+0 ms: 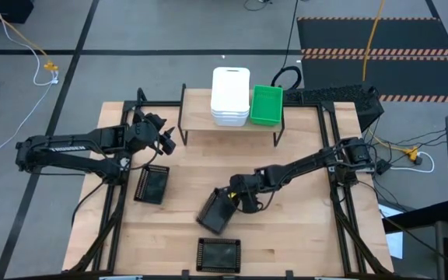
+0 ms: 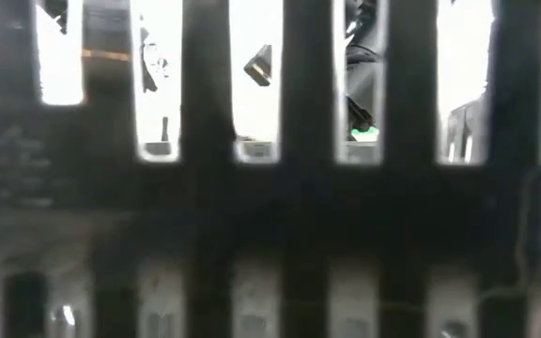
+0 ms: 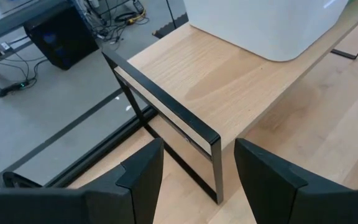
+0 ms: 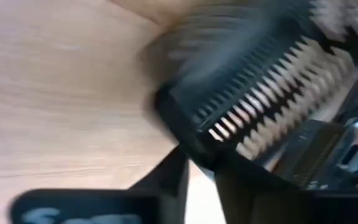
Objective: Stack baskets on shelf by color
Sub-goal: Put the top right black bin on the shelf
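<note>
Right gripper [image 1: 234, 199] at tabletop centre, fingers closed on rim of tilted black mesh basket [image 1: 215, 212]; the wrist view confirms rim pinched between fingers, basket tipped off flat. Left gripper [image 1: 164, 140] near left end of shelf [image 1: 197, 117], jaws part open, holding nothing; the left wrist view shows the shelf's end just ahead of its fingers [image 3: 143, 180]. Two more black mesh baskets flat on tabletop: one [image 1: 152, 185] below left gripper, one [image 1: 218, 254] at front edge. On shelf: white basket stack [image 1: 230, 96], green stack [image 1: 266, 104] touching beside it. Light wood tabletop [image 1: 302, 225], black frame. Grey floor w/ cables, striped mat beyond. Low view blocked by dark mesh bars.
</note>
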Controlling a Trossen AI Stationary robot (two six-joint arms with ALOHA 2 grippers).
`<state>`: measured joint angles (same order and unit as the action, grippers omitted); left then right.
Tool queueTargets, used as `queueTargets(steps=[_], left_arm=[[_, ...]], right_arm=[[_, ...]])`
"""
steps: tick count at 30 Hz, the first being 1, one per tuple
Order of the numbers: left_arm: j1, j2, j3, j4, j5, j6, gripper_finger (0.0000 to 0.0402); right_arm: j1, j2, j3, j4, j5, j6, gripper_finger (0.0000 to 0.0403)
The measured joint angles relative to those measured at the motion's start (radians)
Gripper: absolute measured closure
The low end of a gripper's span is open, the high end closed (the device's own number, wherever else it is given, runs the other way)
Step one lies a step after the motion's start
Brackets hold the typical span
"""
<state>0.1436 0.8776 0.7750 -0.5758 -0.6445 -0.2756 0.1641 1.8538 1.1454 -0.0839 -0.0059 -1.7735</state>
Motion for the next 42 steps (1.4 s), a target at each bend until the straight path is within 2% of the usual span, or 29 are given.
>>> queueTargets(steps=[2,4,12,22,26,30,42], left_arm=[[0.000,0.000,0.000,0.000,0.000,0.000,0.0202],[0.000,0.000,0.000,0.000,0.000,0.000,0.0202],[0.000,0.000,0.000,-0.008,0.000,-0.018,0.0202],[-0.001,0.000,0.000,-0.009,0.000,-0.038,0.0202],[-0.001,0.000,0.000,-0.010,0.000,-0.049,0.0202],[-0.002,0.000,0.000,-0.030,0.016,-0.066,0.0202],[-0.002,0.000,0.000,-0.035,0.018,-0.064,0.0202]], right_arm=[[-0.005,0.000,0.000,-0.027,0.001,0.035,0.0379],[-0.007,0.000,0.000,-0.036,0.003,0.083,0.0392],[-0.028,-0.028,0.000,0.011,0.005,0.576,0.0394],[-0.049,-0.218,0.004,-0.004,0.003,1.031,0.0397],[-0.090,-0.224,0.002,-0.118,0.003,1.257,0.0398],[-0.119,-0.205,-0.056,-0.102,0.003,1.488,0.0392],[-0.118,-0.201,-0.255,0.392,0.002,1.491,0.0357]])
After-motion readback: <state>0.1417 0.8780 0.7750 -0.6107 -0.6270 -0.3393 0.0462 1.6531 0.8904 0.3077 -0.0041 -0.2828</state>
